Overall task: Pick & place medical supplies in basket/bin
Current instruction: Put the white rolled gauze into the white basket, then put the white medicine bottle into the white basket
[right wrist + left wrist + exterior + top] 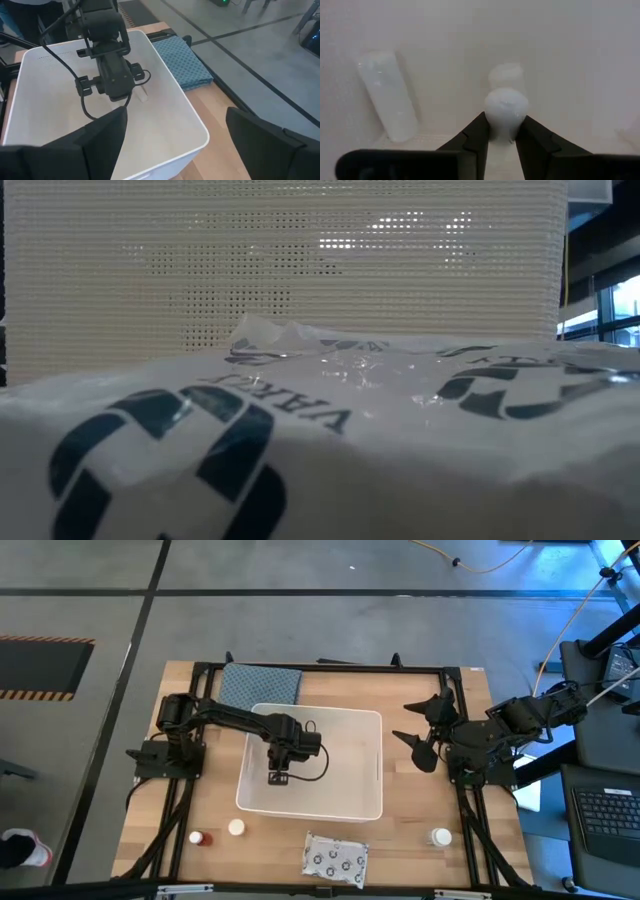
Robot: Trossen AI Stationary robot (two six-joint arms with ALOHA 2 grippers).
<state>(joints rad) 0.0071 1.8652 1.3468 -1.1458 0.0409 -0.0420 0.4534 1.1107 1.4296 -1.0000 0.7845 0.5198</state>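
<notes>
The white tub (pixel 365 802) stands mid-table. My left gripper (pixel 279 776) reaches down into it and is shut on a small white round-capped bottle (pixel 506 111). A short white tube (pixel 390 95) lies on the tub floor beside it and also shows in the right wrist view (pixel 143 94). On the near table stand a red-brown bottle (pixel 198 838) and two white bottles (pixel 236 828) (pixel 441 836). The flat silvery dotted packet (pixel 335 859) lies there too and fills the low view (pixel 320 450). My right gripper (pixel 424 735) waits open, right of the tub. My left gripper pinches the small white bottle between its two fingers (pixel 475 137), gripping its rounded end (pixel 506 102) from above, pointing down into the tub. The bottle's other end (pixel 506 75) points at the tub floor. I cannot tell whether it touches the floor.
A blue-grey folded cloth (pixel 260 685) lies against the tub's far-left corner. A black frame (pixel 330 667) runs along the table's edges. The tub's perforated wall (pixel 300 270) rises behind the packet in the low view. Bare wood lies between the tub and my right arm.
</notes>
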